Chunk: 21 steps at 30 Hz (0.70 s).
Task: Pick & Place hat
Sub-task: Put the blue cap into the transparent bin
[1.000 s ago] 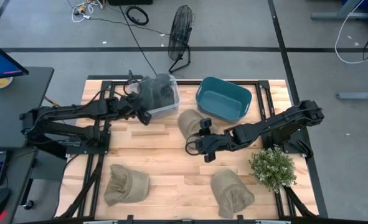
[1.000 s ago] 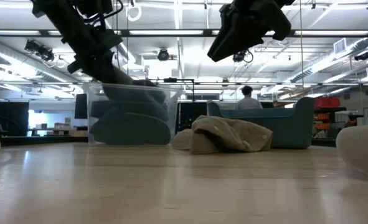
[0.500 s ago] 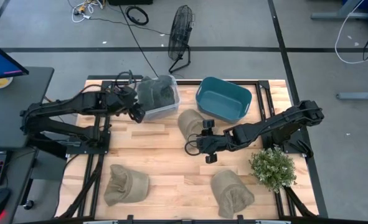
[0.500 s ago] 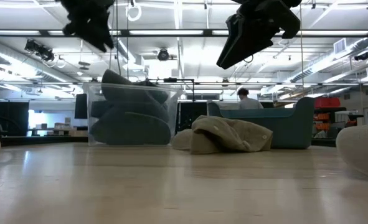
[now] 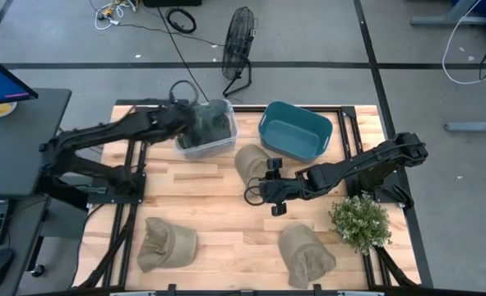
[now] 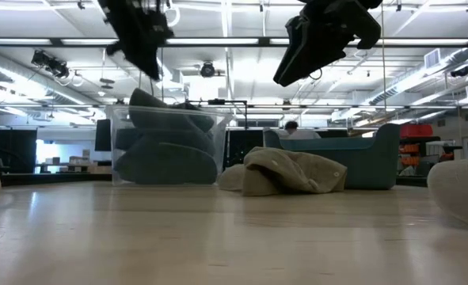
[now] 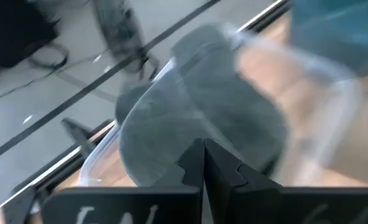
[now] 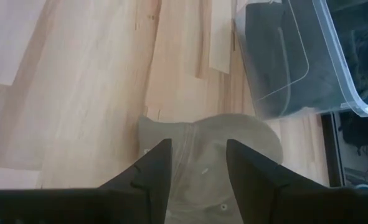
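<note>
A clear bin (image 5: 224, 138) at the table's far side holds dark grey hats (image 5: 210, 122), which I also see stacked in the low view (image 6: 166, 162). My left gripper (image 5: 187, 130) hovers shut above the bin's left side, with a grey hat (image 7: 202, 106) just ahead of it. A tan hat (image 5: 249, 160) lies crumpled on the wood between the clear bin and a blue bin. My right gripper (image 5: 252, 193) is open and raised above this tan hat (image 8: 208, 134), on its near side, with one finger to either side and neither touching it.
A blue bin (image 5: 294, 131) stands right of the clear bin. Two more tan hats (image 5: 164, 242) (image 5: 306, 253) lie near the table's near edge, and a potted plant (image 5: 360, 222) stands at the right. Bare wood shows across the table's middle.
My left gripper has risen out of the clear bin and moved toward the table's far edge, over the bin's left side. The grey hats have stayed in the bin.
</note>
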Available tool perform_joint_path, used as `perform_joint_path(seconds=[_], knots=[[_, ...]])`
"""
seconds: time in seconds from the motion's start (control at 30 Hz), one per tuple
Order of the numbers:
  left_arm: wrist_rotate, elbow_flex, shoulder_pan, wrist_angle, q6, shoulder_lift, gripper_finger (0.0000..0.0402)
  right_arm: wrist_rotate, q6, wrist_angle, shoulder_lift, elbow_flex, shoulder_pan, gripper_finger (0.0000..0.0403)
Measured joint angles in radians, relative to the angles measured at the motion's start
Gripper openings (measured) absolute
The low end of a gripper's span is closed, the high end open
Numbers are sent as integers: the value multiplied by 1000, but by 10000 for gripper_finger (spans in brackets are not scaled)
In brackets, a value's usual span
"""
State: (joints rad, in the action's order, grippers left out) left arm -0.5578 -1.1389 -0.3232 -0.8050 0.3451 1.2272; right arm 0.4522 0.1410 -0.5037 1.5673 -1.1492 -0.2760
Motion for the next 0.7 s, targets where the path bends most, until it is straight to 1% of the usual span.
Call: perform_joint_path(seconds=[0.2, 0.3, 0.4, 0.57, 0.7], knots=[[1, 0, -117, -8, 0, 186, 3, 0, 2, 3, 0, 0, 0, 158], [43, 0, -150, -42, 16, 261, 3, 0, 2, 3, 0, 0, 0, 158], [76, -4, -161, -85, 35, 323, 3, 0, 2, 3, 0, 0, 0, 158], [77, -6, -157, -60, 5, 359, 3, 0, -2, 3, 0, 0, 0, 158], [42, -10, -138, -65, -17, 316, 2, 0, -6, 2, 0, 0, 0, 158]])
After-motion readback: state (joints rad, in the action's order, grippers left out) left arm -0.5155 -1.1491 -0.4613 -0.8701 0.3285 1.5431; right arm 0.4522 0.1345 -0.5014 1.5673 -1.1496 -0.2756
